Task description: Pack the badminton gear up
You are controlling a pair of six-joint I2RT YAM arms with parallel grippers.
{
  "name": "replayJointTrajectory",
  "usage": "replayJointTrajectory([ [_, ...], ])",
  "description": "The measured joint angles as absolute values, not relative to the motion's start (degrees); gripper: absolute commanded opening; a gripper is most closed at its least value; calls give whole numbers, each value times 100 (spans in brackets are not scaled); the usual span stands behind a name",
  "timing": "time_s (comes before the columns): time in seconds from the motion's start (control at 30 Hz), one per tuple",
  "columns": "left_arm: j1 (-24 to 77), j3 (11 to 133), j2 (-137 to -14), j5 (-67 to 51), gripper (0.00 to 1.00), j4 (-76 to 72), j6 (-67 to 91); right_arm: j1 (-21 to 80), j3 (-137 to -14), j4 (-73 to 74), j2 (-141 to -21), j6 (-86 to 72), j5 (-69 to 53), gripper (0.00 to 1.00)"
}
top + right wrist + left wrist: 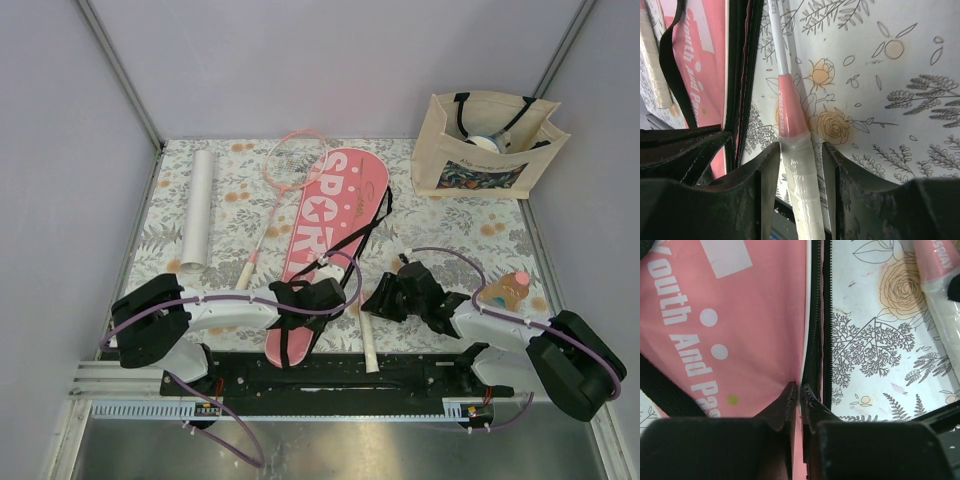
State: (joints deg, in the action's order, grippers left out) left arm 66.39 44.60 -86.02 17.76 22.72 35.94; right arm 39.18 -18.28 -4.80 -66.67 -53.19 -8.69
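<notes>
Far left: white tube [198,205] lies on the surface [450,235], long axis near-to-far, well apart from both arms. Just right of it is the loose racket [268,222], head far, handle near, tilted slightly away from the tube. Nothing is touching it.

Centre: racket cover [325,225] lies flat, wide end far, narrow end near the bases. Left gripper [800,392] is at the cover's right-hand zip edge, near end. Jaws are clenched almost together with the zip edge pinched between them. I read that as holding the opening.

Right of the cover: second racket [792,120] lies just beside the zip edge and roughly parallel to it, shaft running away from the arms, white handle nearest the bases. Its head is out of sight, so I can't tell if it's already inside the cover. Right gripper [800,147] straddles the handle just below the pink collar. Jaws are released, with a gap showing on one side and no clamp yet.

Key relation: the handle sits between the right jaws, its axis in line with the cover mouth just to its left. The right arm is the nearer one. Likely next: close on the handle, then feed the racket in along its axis while the left arm holds the edge.

Far right: tote bag [490,150] and bottle [512,288], neither part of the job.
</notes>
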Motion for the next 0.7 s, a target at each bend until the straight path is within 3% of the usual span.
replayJointTrajectory([
  [0.2,6652,4519,-8608,1664,0,2259,3559,4189,-1662,-790,-6648,-5634,-869,42],
  [0.4,6652,4530,-8414,1372,0,2209,3695,4316,-1424,-1525,-6718,-6075,-847,27],
  [0.7,6652,4488,-7662,854,0,1739,4141,4445,-1295,-2829,-7264,-6617,-648,24],
])
